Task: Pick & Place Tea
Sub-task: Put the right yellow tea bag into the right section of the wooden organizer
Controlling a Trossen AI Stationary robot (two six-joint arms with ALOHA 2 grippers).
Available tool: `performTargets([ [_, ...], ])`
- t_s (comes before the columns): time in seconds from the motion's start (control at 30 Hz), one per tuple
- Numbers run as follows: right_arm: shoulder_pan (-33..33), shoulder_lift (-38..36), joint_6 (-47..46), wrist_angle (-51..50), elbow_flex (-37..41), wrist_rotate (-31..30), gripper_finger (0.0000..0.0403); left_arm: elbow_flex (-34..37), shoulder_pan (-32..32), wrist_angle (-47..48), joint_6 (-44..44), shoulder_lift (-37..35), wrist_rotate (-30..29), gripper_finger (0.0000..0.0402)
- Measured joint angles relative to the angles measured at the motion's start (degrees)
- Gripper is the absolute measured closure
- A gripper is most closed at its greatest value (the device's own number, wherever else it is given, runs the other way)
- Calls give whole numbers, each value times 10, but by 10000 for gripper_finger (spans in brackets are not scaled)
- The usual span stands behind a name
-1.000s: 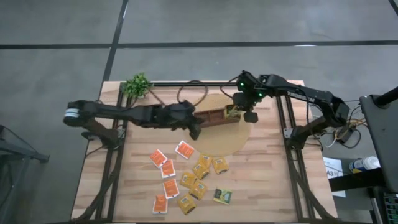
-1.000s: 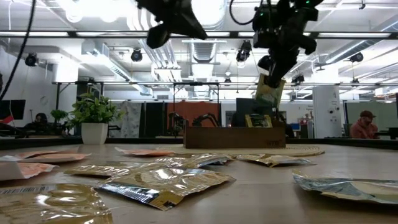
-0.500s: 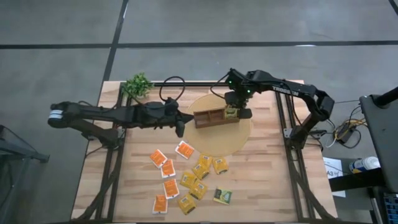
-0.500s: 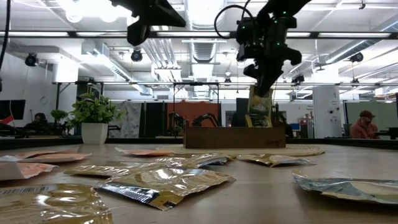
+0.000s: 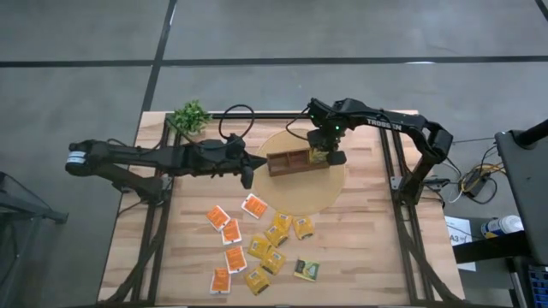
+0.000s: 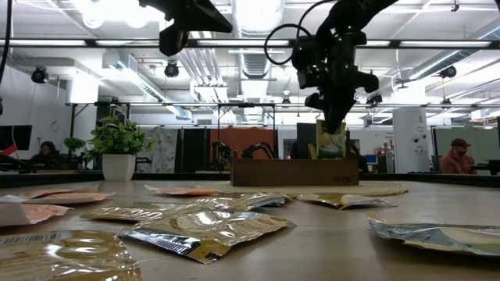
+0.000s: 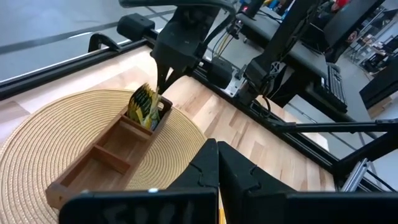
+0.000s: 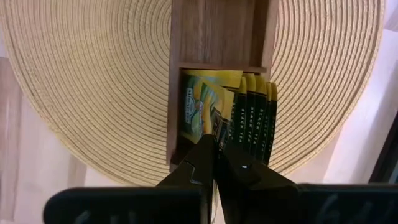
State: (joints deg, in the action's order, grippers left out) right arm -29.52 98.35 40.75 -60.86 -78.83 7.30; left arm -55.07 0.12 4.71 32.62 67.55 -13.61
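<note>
Green tea sachets are standing on edge, packed together, right under the right claw, which is pinching one. Orange and yellow sachets are lying flat, far from it.

Beneath the right claw, the lower parts of the green sachets sat hidden inside the wooden box, so their count stayed unclear. That claw pinched one. Sachet labels far from the claw were too small to read from above.
</note>
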Motion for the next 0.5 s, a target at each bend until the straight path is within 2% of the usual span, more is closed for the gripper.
performTargets([
  [0.5,0,34,14,0,3,2,395,-1,-1,0,-6,0,1,401],
])
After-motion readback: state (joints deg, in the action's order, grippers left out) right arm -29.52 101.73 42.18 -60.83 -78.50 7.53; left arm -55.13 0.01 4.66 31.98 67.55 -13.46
